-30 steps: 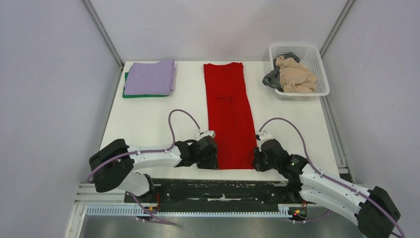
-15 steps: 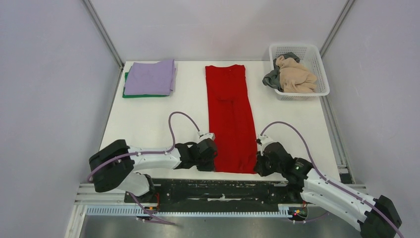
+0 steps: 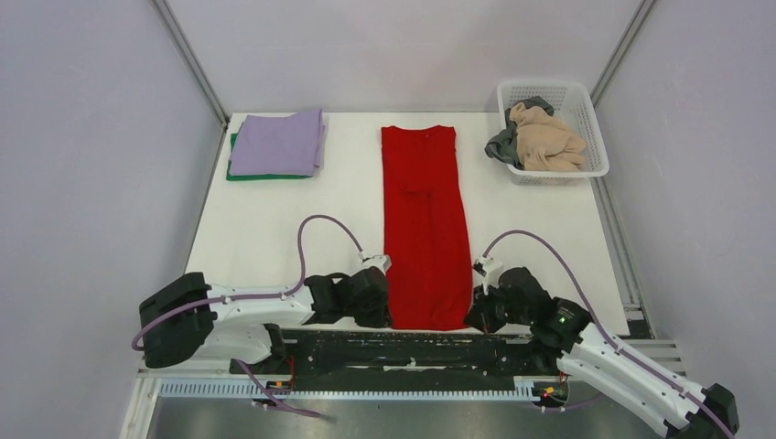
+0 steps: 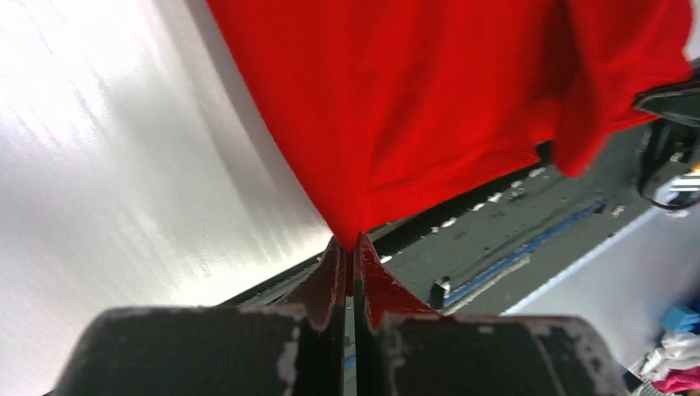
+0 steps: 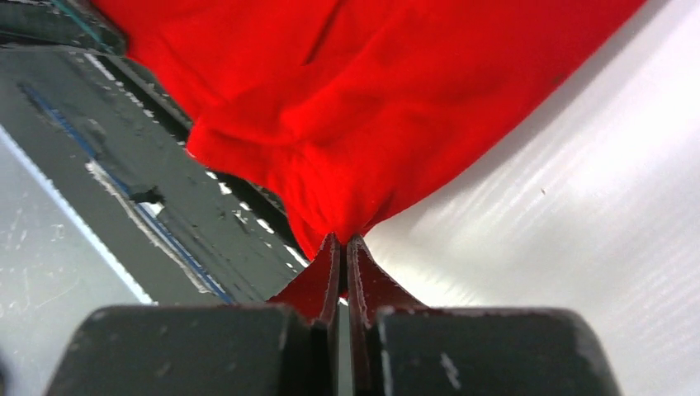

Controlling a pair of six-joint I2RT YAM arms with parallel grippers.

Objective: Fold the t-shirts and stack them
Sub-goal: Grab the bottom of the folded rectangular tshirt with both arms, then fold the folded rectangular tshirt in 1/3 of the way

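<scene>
The red t-shirt (image 3: pixel 425 219) lies as a long narrow strip down the middle of the table, its hem at the near edge. My left gripper (image 3: pixel 384 315) is shut on its near left corner, seen pinched in the left wrist view (image 4: pixel 351 243). My right gripper (image 3: pixel 472 318) is shut on its near right corner, seen in the right wrist view (image 5: pixel 342 239). The lilac t-shirt (image 3: pixel 278 142) lies folded at the back left on top of the folded green t-shirt (image 3: pixel 265 176), of which only an edge shows.
A white lattice basket (image 3: pixel 586 110) at the back right holds beige and grey cloth (image 3: pixel 545 142). A dark metal rail (image 3: pixel 412 347) runs along the table's near edge under both grippers. Grey walls close in left and right.
Both grippers have drawn back toward the near edge, dragging the red t-shirt with them; its collar end slid away from the back of the table.
</scene>
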